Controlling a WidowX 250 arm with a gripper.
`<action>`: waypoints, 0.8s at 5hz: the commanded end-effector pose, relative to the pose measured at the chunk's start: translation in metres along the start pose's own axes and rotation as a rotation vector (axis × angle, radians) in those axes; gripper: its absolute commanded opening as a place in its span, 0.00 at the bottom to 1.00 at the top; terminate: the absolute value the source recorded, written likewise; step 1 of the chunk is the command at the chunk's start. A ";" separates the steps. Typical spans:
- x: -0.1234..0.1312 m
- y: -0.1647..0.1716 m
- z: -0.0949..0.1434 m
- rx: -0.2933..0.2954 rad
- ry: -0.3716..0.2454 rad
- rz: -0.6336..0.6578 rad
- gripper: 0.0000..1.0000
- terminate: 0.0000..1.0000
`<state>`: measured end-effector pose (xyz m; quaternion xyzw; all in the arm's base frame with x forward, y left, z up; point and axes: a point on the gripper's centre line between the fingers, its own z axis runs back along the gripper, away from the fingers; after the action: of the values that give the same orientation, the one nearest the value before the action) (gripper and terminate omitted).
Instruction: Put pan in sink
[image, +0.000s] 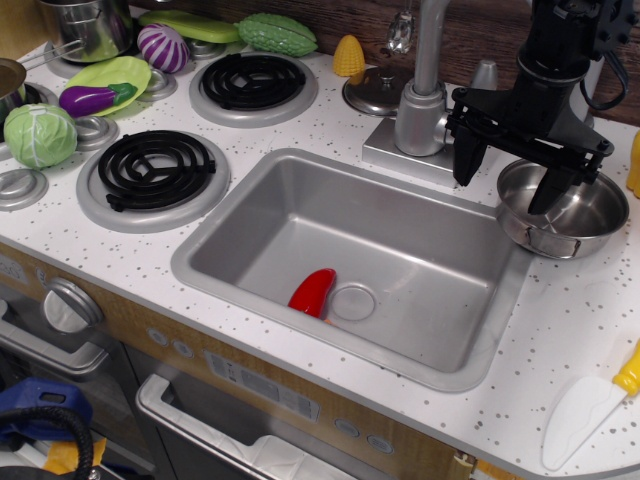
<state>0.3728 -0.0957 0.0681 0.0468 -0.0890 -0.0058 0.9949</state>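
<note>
Grasp step: gripper, jaws spread and holding nothing, straddles the near-left rim of the pan at right of frame beside the sink; next likely needs closing on rim, lifting, moving left.

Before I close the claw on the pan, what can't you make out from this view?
- Pan: the claw covers part of its back rim; contact with either finger is unclear.
- Pan handles: only the front loop shows.
- Spatula: cut off by the right edge.
</note>
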 end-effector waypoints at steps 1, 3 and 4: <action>0.000 0.000 0.000 0.000 0.000 0.000 1.00 0.00; 0.027 0.002 -0.003 0.044 -0.058 0.176 1.00 0.00; 0.037 0.003 -0.013 0.017 -0.101 0.202 1.00 0.00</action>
<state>0.4077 -0.0947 0.0347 0.0517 -0.1280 0.0880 0.9865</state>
